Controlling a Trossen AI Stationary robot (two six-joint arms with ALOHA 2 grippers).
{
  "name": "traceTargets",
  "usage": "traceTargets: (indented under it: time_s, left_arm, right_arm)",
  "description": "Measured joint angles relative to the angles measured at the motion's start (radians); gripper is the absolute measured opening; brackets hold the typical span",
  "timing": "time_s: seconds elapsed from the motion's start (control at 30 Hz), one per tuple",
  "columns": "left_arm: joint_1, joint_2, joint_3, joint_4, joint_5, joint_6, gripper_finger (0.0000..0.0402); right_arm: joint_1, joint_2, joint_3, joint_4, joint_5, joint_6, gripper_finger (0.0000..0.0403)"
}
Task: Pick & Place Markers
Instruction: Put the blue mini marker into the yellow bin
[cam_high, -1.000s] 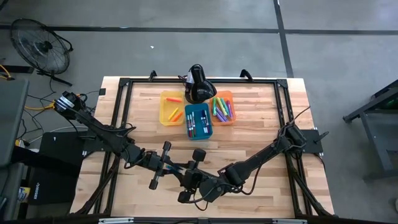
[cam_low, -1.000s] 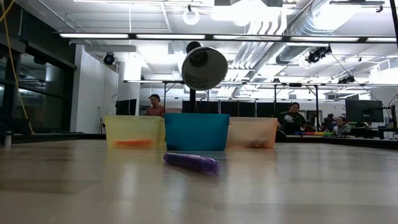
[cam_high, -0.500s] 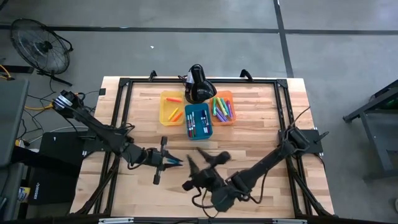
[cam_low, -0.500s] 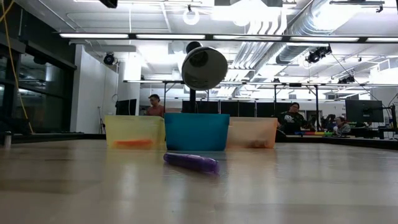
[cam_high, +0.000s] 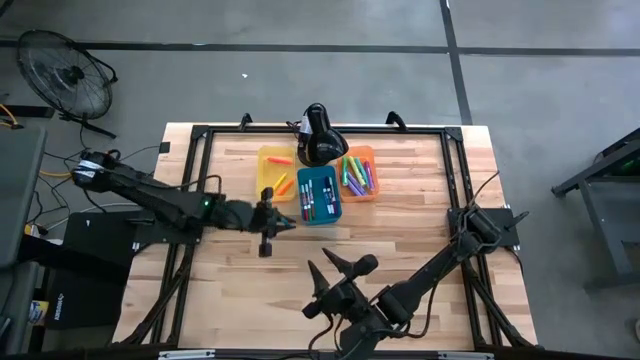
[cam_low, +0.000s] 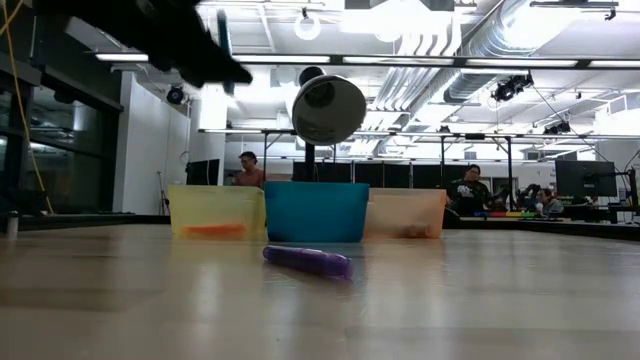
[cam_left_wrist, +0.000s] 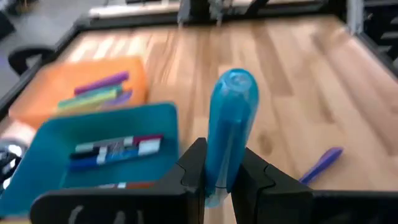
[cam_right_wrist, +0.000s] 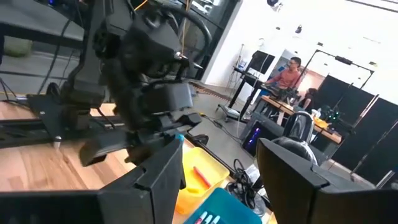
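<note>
My left gripper (cam_high: 278, 222) (cam_left_wrist: 222, 155) is shut on a blue marker (cam_left_wrist: 230, 118) and hovers just left of the blue bin's (cam_high: 300, 205) near end. The right wrist view shows that gripper (cam_right_wrist: 165, 121) with the marker's tip (cam_right_wrist: 178, 137). My right gripper (cam_high: 340, 268) (cam_right_wrist: 217, 165) stands open and empty above the near middle of the table. A purple marker (cam_low: 308, 261) (cam_left_wrist: 320, 165) lies flat on the wood in front of the bins. More markers lie in the yellow bin (cam_high: 267, 187), the blue bin and the orange bin (cam_high: 358, 150). My left gripper pinches the blue marker between its two fingers at the barrel's rear part (cam_left_wrist: 217, 177). The marker stands upright, crosswise to the fingers, between their tips (cam_left_wrist: 198, 152). The fingers come slanting slightly downward from the table's left. The marker is lifted clear of the table.
The three bins stand side by side at the far middle (cam_low: 316, 210). A black round-headed device (cam_high: 320, 135) stands behind them and looms above them in the low view (cam_low: 328, 108). A black rail frame (cam_high: 195, 180) borders the tabletop. People sit in the room beyond.
My left gripper has carried the blue marker from the near middle of the table toward the far edge, up to the blue bin, and has swung its wrist round. My right gripper has opened, drawn away from the left one toward the right, and turned.
</note>
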Motion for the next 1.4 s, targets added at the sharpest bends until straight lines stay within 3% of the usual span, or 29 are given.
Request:
traceTargets:
  time_s: [0.3, 0.47, 0.8, 1.03, 1.4]
  left_arm:
    - [0.201, 0.000, 0.000, -0.177, 0.122, -0.013, 0.0039]
    - [0.288, 0.000, 0.000, -0.240, 0.135, 0.036, 0.0039]
    - [0.482, 0.000, 0.000, -0.289, 0.176, 0.129, 0.0039]
    - [0.612, 0.024, 0.001, -0.321, 0.236, 0.177, 0.0043]
    - [0.747, 0.025, 0.020, -0.377, 0.263, 0.253, 0.0039]
  right_arm:
    - [0.000, 0.000, 0.000, -0.149, -0.056, 0.174, 0.0194]
    - [-0.012, 0.000, 0.000, -0.268, -0.104, 0.310, 0.0194]
    - [-0.058, 0.000, 0.000, -0.424, -0.302, 0.503, 0.0194]
    - [-0.088, 0.000, 0.000, -0.443, -0.402, 0.535, 0.0194]
    - [-0.098, 0.000, 0.000, -0.443, -0.402, 0.549, 0.0194]
